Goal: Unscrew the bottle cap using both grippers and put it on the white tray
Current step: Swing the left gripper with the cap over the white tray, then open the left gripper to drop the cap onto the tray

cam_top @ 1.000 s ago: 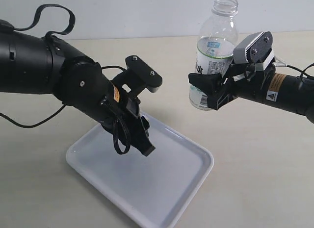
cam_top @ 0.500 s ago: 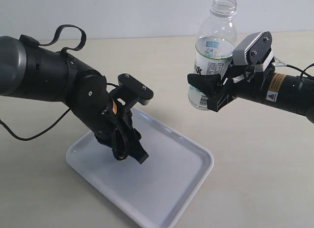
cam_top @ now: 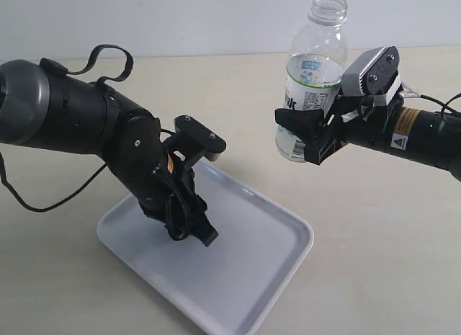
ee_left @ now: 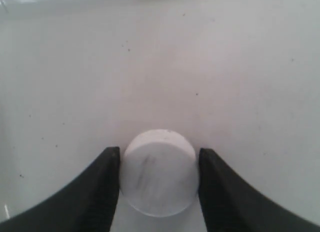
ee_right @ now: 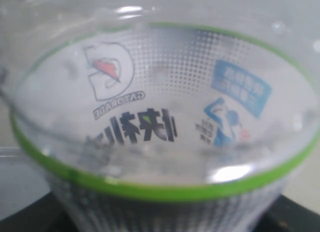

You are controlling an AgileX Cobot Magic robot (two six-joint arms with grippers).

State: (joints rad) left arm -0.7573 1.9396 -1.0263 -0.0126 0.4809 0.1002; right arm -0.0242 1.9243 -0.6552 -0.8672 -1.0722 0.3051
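Cap (ee_left: 159,173), white and round, sits between the two black fingers (ee_left: 102,192) of the left gripper (ee_left: 159,153). The fingers are closed onto its ribbed side, one touching each flank. Its flat face turns toward the wrist camera, and behind it lies the plain white floor of the tray (ee_left: 160,67). Whether the cap touches that floor cannot be told.

Exterior view: the tray (cam_top: 245,274) lies at 6 o'clock on the beige table (cam_top: 374,263), one corner pointing toward 6 o'clock. The left arm enters from 9 o'clock and slopes toward 5 o'clock, so that the left gripper (cam_top: 204,236) hangs low over the tray's 10 o'clock part. Here the cap itself is hidden by the fingers.

Bottle (cam_top: 317,54) is upright at 1 o'clock, well apart from the tray, its mouth open and uncapped. The right arm enters from 3 o'clock. The right gripper (cam_top: 302,137) clasps the bottle across its labelled lower half, black fingers pressed to either side. Whether the bottle's base rests on the table cannot be told.

Right wrist view: the bottle (ee_right: 160,117) fills the frame, showing the label's green edge, dark lettering and a blue sticker.
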